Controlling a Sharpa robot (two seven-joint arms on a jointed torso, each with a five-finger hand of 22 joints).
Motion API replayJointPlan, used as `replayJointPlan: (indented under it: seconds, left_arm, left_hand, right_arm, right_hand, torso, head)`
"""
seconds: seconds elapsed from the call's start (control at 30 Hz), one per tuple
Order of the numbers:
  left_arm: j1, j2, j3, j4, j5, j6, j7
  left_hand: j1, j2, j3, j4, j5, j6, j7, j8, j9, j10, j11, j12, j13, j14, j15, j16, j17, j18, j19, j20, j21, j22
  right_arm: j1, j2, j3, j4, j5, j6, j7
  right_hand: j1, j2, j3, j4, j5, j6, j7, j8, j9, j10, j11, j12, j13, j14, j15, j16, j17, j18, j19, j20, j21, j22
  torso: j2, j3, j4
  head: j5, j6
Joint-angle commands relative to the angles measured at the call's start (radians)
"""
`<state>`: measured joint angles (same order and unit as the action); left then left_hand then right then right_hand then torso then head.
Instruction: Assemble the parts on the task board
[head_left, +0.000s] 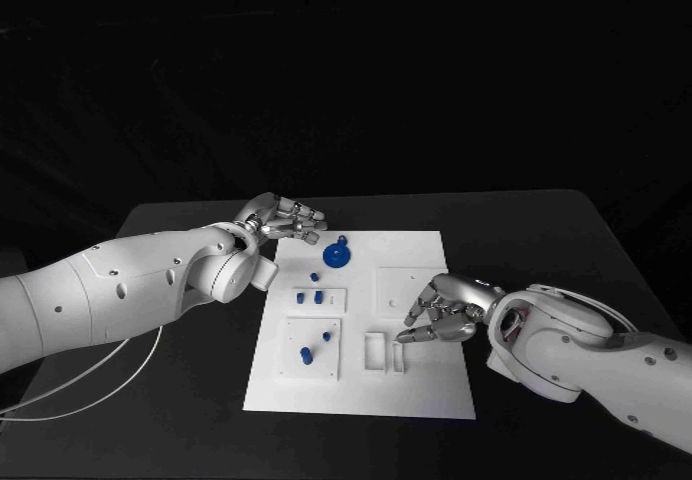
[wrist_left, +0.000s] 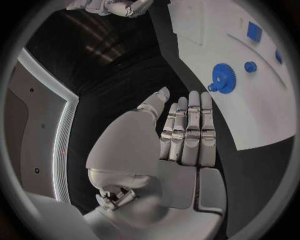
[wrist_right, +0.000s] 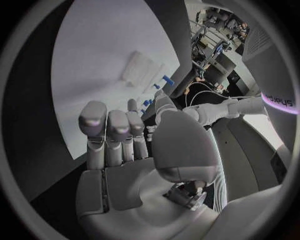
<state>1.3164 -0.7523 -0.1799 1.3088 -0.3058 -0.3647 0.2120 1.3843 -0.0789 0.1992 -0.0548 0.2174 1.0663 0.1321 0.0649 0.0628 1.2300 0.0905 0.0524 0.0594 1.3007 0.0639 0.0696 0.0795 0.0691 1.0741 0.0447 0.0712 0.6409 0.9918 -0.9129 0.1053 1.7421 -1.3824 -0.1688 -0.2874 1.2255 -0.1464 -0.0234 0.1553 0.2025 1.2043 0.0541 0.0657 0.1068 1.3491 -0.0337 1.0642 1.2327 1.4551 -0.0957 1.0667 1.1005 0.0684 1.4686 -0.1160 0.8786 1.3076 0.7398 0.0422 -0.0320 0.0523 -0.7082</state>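
Note:
The white task board (head_left: 418, 385) lies in the middle of the table. A blue gear (head_left: 336, 255) sits near its far left corner, with several small blue parts (head_left: 307, 296) in a row toward me and two more (head_left: 306, 353) on a raised white plate. My left hand (head_left: 284, 220) hovers just off the board's far left corner, fingers straight and holding nothing (wrist_left: 184, 135); the gear (wrist_left: 222, 77) lies beyond its fingertips. My right hand (head_left: 444, 310) hangs over the board's right edge, with nothing between its fingers (wrist_right: 125, 140).
Raised white fixtures stand on the board: a square plate (head_left: 408, 290) and a slotted block (head_left: 385, 352) beside my right hand. Black table (head_left: 548, 240) surrounds the board on all sides. A white cable (head_left: 87, 385) trails under my left arm.

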Motion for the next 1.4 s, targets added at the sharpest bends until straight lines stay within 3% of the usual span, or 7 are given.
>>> replayJointPlan:
  seconds: [0.03,0.23,0.63,0.77,0.83,1.1,1.4]
  left_arm:
    - [0.001,0.002,0.001,-0.004,0.014,0.004,0.024]
    - [0.001,0.007,0.001,-0.017,0.038,-0.002,0.036]
    - [0.001,0.006,0.001,-0.040,0.124,-0.021,0.055]
    - [0.001,0.006,0.001,-0.050,0.146,-0.024,0.060]
    - [0.001,0.007,0.001,-0.055,0.156,-0.025,0.064]
    - [0.001,0.009,0.001,-0.068,0.169,-0.026,0.070]
    - [0.001,0.010,0.001,-0.073,0.171,-0.025,0.070]
  left_hand:
    - [0.002,0.004,0.000,0.009,0.001,0.004,-0.002,-0.003,-0.001,0.012,-0.005,0.006,0.000,0.009,-0.003,-0.001,0.002,-0.014,0.005,-0.002,0.001,-0.002]
    - [0.000,0.007,-0.005,0.014,-0.004,0.005,-0.005,-0.002,0.000,0.046,-0.016,0.006,0.000,0.029,-0.011,0.002,0.006,-0.021,0.009,-0.008,0.000,-0.007]
    - [-0.008,0.008,-0.026,0.044,-0.017,0.019,-0.011,-0.002,0.000,0.053,-0.020,0.006,0.001,0.034,-0.012,0.000,0.011,-0.029,0.023,-0.011,-0.002,-0.054]
    - [-0.016,0.004,-0.049,0.066,-0.027,0.017,-0.012,-0.002,0.000,0.051,-0.019,0.007,0.001,0.034,-0.011,0.000,0.013,-0.030,0.029,-0.009,-0.003,-0.086]
    - [-0.031,-0.004,-0.079,0.080,0.003,0.015,-0.014,-0.002,0.000,0.049,-0.018,0.007,0.001,0.033,-0.009,0.000,0.013,-0.031,0.032,-0.007,-0.004,-0.100]
    - [0.018,0.040,-0.206,0.103,-0.002,0.012,-0.011,-0.002,0.000,0.042,-0.014,0.006,0.001,0.028,-0.007,0.000,0.015,-0.031,0.049,-0.005,-0.001,-0.192]
    - [0.034,0.049,-0.221,0.103,0.006,0.013,-0.012,-0.002,0.000,0.041,-0.015,0.006,0.001,0.029,-0.008,0.000,0.014,-0.032,0.056,-0.007,0.001,-0.225]
  right_arm:
    - [0.000,-0.008,0.012,-0.019,0.105,-0.032,0.014]
    - [0.006,-0.017,0.040,-0.079,0.188,-0.033,0.013]
    - [0.014,-0.008,0.071,-0.182,0.263,-0.046,0.001]
    - [0.017,-0.006,0.077,-0.202,0.278,-0.051,-0.008]
    - [0.019,-0.006,0.080,-0.212,0.285,-0.054,-0.010]
    - [0.023,-0.001,0.084,-0.244,0.298,-0.064,-0.010]
    - [0.025,0.003,0.086,-0.259,0.300,-0.068,-0.012]
  right_hand:
    - [-0.010,0.000,0.000,0.014,0.008,-0.003,-0.001,-0.001,0.002,0.007,-0.002,0.007,0.005,0.002,0.000,0.006,0.000,0.004,0.057,-0.001,0.005,0.106]
    - [-0.013,0.003,-0.001,0.030,0.018,-0.003,-0.002,-0.002,0.006,0.016,-0.002,0.034,0.024,0.003,0.000,0.009,0.002,0.004,0.057,-0.001,0.007,0.107]
    - [-0.020,0.008,-0.002,0.049,0.029,-0.017,0.001,-0.001,0.016,0.026,0.000,0.076,0.053,0.003,0.001,0.021,0.008,0.006,0.058,0.000,0.019,0.109]
    - [-0.023,0.008,-0.004,0.054,0.029,-0.016,0.001,-0.001,0.017,0.026,0.000,0.076,0.054,0.003,0.001,0.022,0.008,0.007,0.058,0.000,0.020,0.109]
    - [-0.025,0.009,-0.005,0.057,0.029,-0.017,0.001,-0.002,0.017,0.025,0.000,0.076,0.053,0.003,0.001,0.022,0.008,0.007,0.058,0.000,0.020,0.108]
    - [-0.023,0.013,-0.004,0.058,0.033,-0.017,0.001,-0.002,0.018,0.025,0.000,0.075,0.052,0.003,0.001,0.023,0.008,0.007,0.057,0.000,0.020,0.108]
    - [-0.024,0.017,-0.006,0.052,0.044,-0.017,0.001,-0.002,0.020,0.024,0.000,0.075,0.052,0.003,0.001,0.024,0.007,0.007,0.057,0.000,0.020,0.108]
  torso:
    - [0.000,-0.0004,-0.0007]
    - [-0.002,-0.0002,-0.0025]
    - [0.000,0.0001,0.0002]
    - [0.001,-0.0002,-0.0002]
    - [0.001,-0.0012,-0.0002]
    - [0.000,-0.0018,0.0005]
    - [0.000,-0.0020,0.0008]
  head:
    - [-0.010,0.007]
    - [-0.019,0.010]
    - [-0.030,0.025]
    - [-0.033,0.026]
    - [-0.035,0.028]
    - [-0.035,0.032]
    - [-0.033,0.031]
